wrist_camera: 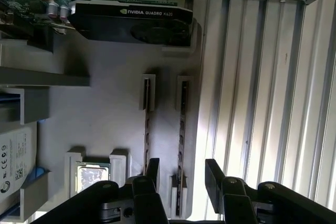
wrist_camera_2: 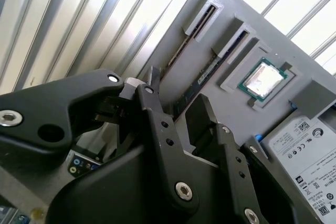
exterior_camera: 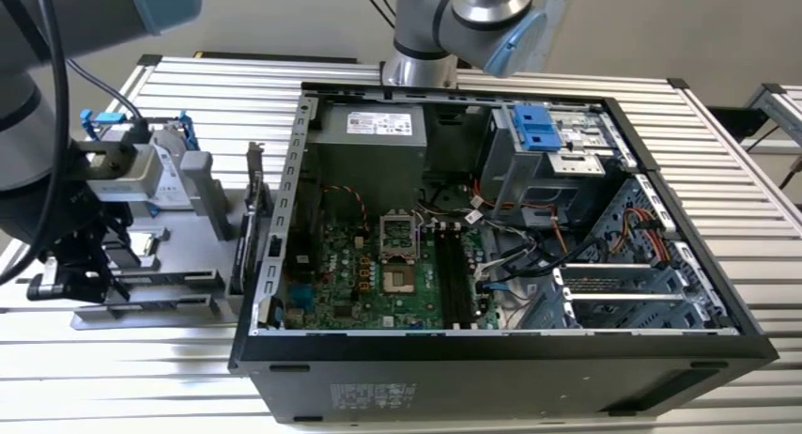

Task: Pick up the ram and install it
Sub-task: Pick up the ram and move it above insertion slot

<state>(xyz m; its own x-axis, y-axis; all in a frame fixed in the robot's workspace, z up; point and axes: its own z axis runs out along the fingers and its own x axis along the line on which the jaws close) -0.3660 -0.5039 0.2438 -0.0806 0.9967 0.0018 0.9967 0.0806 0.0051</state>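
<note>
Matte black and angular, the claw (wrist_camera: 181, 167) stands wide open over a grey tray (wrist_camera: 105, 108) of smooth, dull plastic. Its flat links carry round silver screws, and its two blunt fingers (wrist_camera: 153, 167) end in square tips.

Between the fingers lies the ram (wrist_camera: 183, 119), a long, thin, dark strip that stands on its edge in a narrow slot of the tray. In the first wrist view a gap shows on each side of it, so the fingers do not touch it. A second strip (wrist_camera: 147, 124) of the same shape sits in the parallel slot just beside.

The tray also holds, each in its own raised bracket:
- a small square processor chip (wrist_camera: 93, 177) with a shiny silver lid
- a flat hard drive (wrist_camera: 16, 156) with a white label
- a black graphics card (wrist_camera: 131, 22) (its shell looks slightly glossy)

In the exterior view the claw hangs at the exterior view's left, at mid height. The tray rests on a table (exterior_camera: 126, 359) of bright ribbed aluminium slats. Just beside it, in the middle of the frame, stands an open computer case (exterior_camera: 501, 359) of black metal with a green motherboard (exterior_camera: 363, 274) inside.
</note>
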